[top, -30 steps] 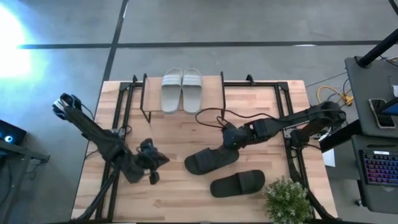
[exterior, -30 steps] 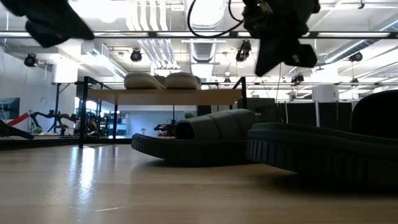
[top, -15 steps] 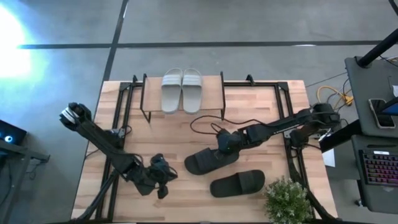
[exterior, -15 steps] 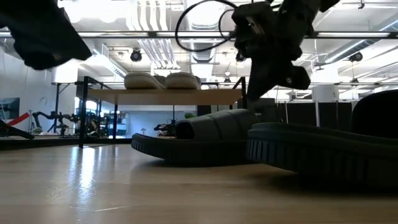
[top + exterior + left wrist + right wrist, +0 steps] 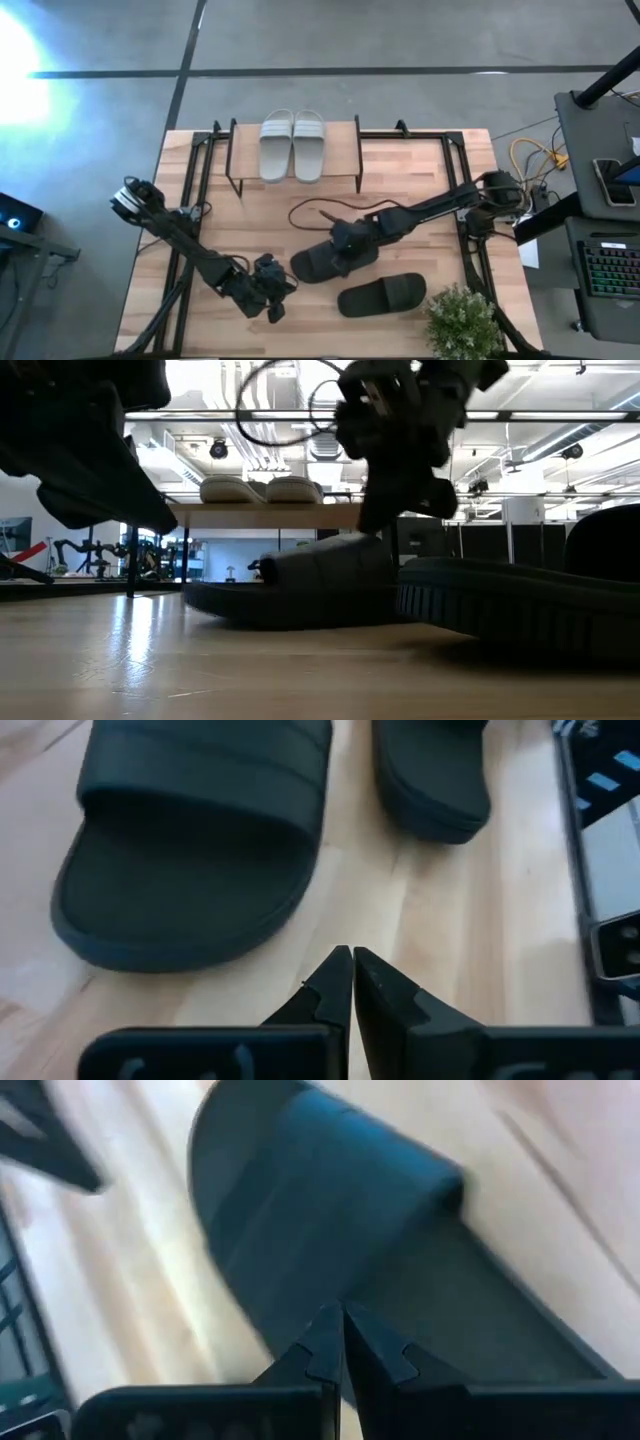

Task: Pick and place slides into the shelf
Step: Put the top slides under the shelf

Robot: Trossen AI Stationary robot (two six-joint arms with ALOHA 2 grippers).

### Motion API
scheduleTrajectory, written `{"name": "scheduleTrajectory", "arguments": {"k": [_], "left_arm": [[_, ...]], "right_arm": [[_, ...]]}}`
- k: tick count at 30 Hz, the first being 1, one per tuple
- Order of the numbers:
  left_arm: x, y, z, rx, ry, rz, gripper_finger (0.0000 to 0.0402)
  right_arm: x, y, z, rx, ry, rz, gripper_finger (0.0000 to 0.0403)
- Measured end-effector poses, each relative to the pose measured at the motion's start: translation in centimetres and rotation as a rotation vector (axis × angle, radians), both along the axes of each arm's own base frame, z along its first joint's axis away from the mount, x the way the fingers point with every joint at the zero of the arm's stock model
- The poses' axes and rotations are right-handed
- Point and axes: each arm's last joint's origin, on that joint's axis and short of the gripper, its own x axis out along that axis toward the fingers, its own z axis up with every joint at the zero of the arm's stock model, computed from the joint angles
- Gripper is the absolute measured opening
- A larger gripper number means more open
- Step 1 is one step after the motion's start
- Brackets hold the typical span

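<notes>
Right claw (image 5: 343,243) (closed, empty) over black slide (image 5: 330,261); left claw (image 5: 272,298) closed nearby.

A robotics lab or test hall. The low view looks across the wooden table (image 5: 200,670) into a big open room with exposed ceiling pipes (image 5: 245,400), track spotlights (image 5: 218,449) and white columns (image 5: 100,480). At the left edge of that view another robot arm (image 5: 85,550) stands in the background. From above, the floor (image 5: 400,40) is bare grey concrete, and at the right edge a side desk carries a backlit keyboard (image 5: 612,270), with yellow cables (image 5: 530,155) beside it
</notes>
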Motion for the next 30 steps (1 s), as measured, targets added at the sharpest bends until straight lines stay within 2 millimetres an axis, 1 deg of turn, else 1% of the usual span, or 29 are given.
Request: {"name": "scheduleTrajectory", "arguments": {"k": [6,10,12,14,17,19,22,24,25,30], "left_arm": [[0.5,0.9,-1.7,0.05,0.064,0.033,0.0],[0.6,1.2,-2.8,0.067,0.112,0.059,0.0],[0.6,1.1,-3.3,0.078,0.121,0.06,0.0],[0.7,1.2,-3.7,0.093,0.126,0.069,0.0],[0.8,1.4,-4.2,0.125,0.125,0.095,0.0],[0.9,1.6,-4.3,0.136,0.124,0.111,0.0],[1.1,1.8,-4.3,0.141,0.12,0.124,0.0],[1.1,1.8,-4.0,0.138,0.114,0.126,0.0],[1.0,1.9,-3.8,0.134,0.108,0.126,0.0],[1.0,1.9,-3.3,0.132,0.097,0.122,0.0]], "right_arm": [[3.5,1.1,1.1,0.018,-0.068,0.097,0.0009],[6.1,2.1,1.5,-0.016,-0.082,0.16,0.0009],[6.9,2.4,2.0,-0.053,-0.056,0.19,0.0009],[7.3,2.5,2.7,-0.121,-0.021,0.201,0.0009],[7.0,2.1,4.1,-0.22,0.046,0.183,0.0009],[6.4,1.8,4.7,-0.267,0.102,0.17,0.0009],[5.0,1.3,5.0,-0.313,0.195,0.152,0.0009],[4.2,1.0,4.6,-0.289,0.242,0.153,0.0009],[3.9,0.9,4.0,-0.264,0.264,0.157,0.0009],[2.6,0.4,0.4,-0.2,0.37,0.068,0.0009]]}}
